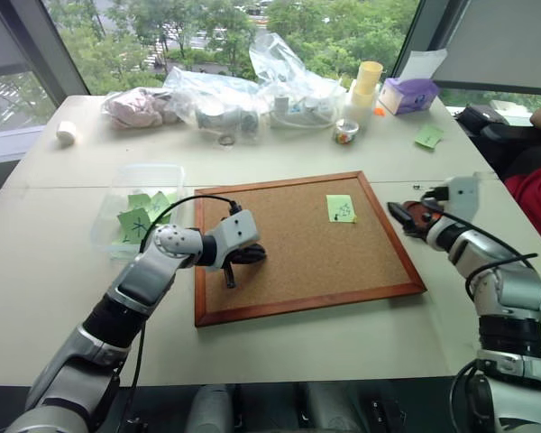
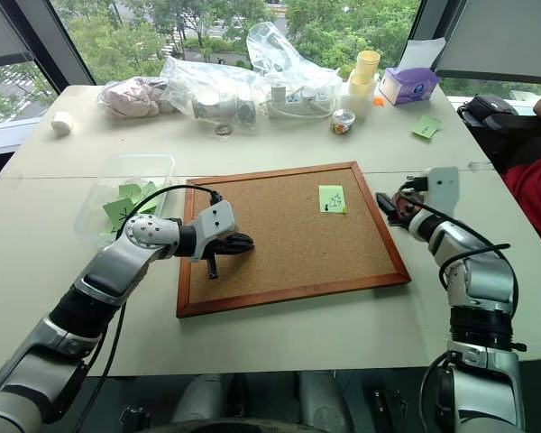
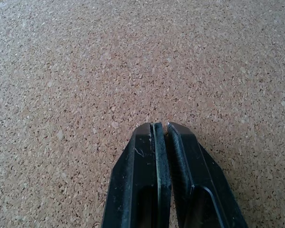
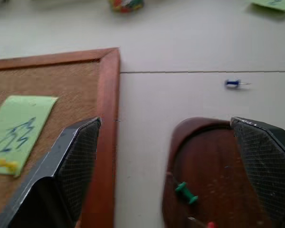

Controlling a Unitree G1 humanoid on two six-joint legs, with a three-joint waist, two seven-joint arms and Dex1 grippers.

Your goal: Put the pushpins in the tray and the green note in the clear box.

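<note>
Our right pincer (image 4: 166, 166), spread wide, hangs over the tray (image 4: 213, 156), which holds a green pin (image 4: 186, 193). The note (image 1: 341, 208) is pinned by a yellow pin (image 4: 7, 164); tugging could tear it. Our left pincer (image 3: 164, 130) is pressed together over the corkboard (image 1: 288, 234).

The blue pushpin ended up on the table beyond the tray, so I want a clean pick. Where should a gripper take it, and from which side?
Grip the blue pushpin by its plastic head, coming from above. It lies on its side on the table, bare metal point aimed away from the corkboard, so fingers closing across the head avoid the thin point.
</note>
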